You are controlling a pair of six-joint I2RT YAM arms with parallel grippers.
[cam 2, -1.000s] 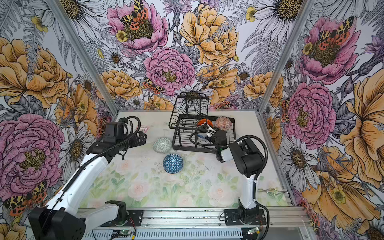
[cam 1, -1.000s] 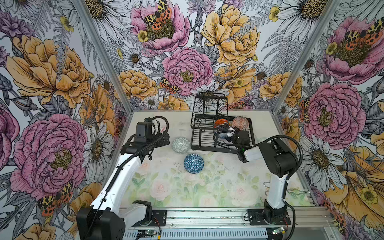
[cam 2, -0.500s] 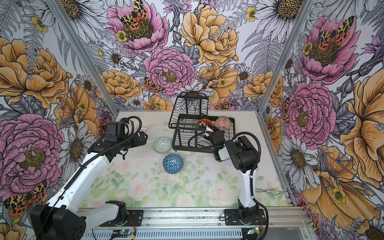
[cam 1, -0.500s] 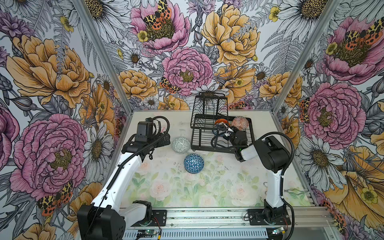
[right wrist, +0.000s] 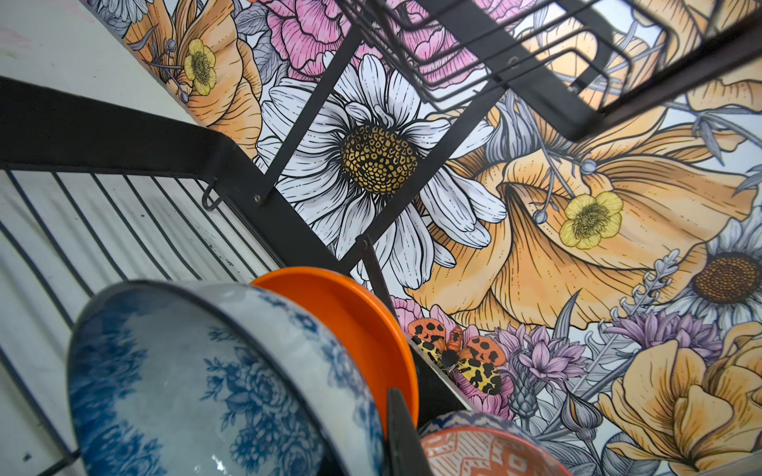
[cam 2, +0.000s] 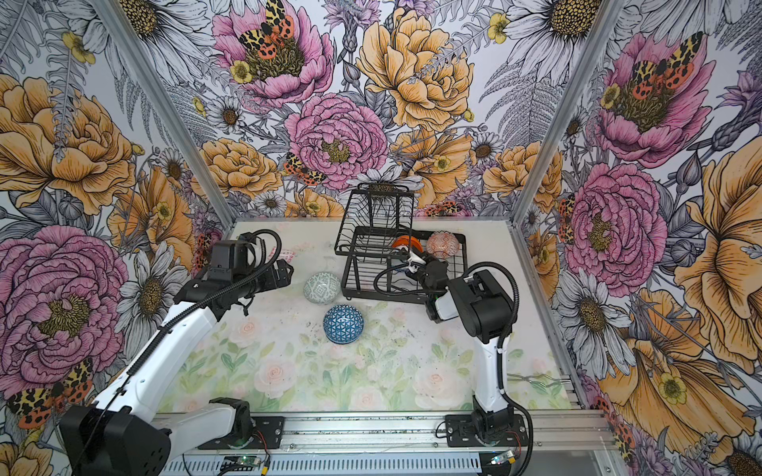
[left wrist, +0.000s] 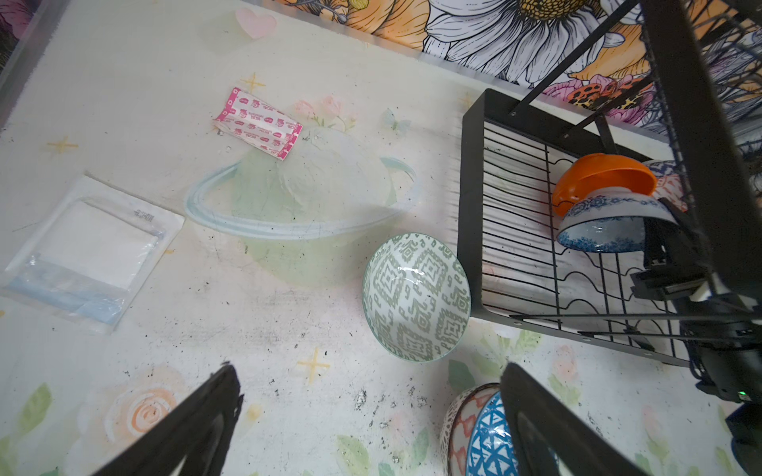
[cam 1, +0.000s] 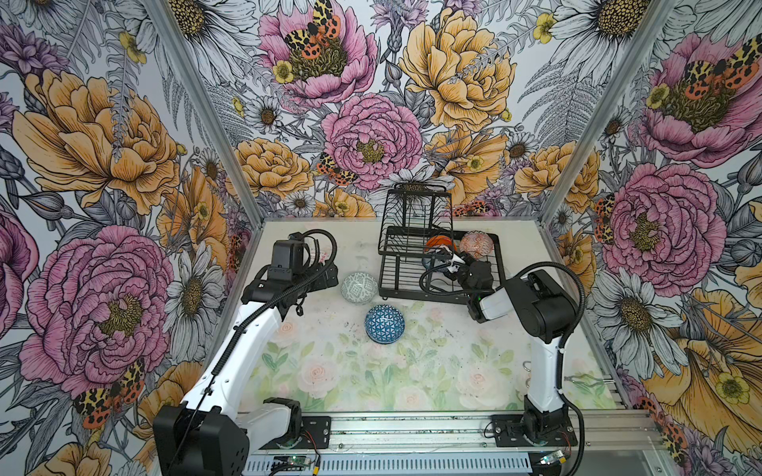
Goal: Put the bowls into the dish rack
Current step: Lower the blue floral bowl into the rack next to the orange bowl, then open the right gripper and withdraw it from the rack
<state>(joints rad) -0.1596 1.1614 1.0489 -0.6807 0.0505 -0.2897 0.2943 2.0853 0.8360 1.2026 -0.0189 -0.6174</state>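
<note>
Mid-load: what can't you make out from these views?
- Right gripper on the blue floral bowl: in both top views wrist and cable largely cover the bowl; the right wrist view shows one finger only.
- Blue geometric bowl: left wrist view, cut by the bottom edge and a finger of the left gripper; the lattice-patterned bowl nested under it is mostly hidden.
- Dish rack slot under the floral bowl: hidden by it.

Bold floral walls (cam 1: 371, 136), pale floral tabletop (cam 1: 371, 379)
</note>
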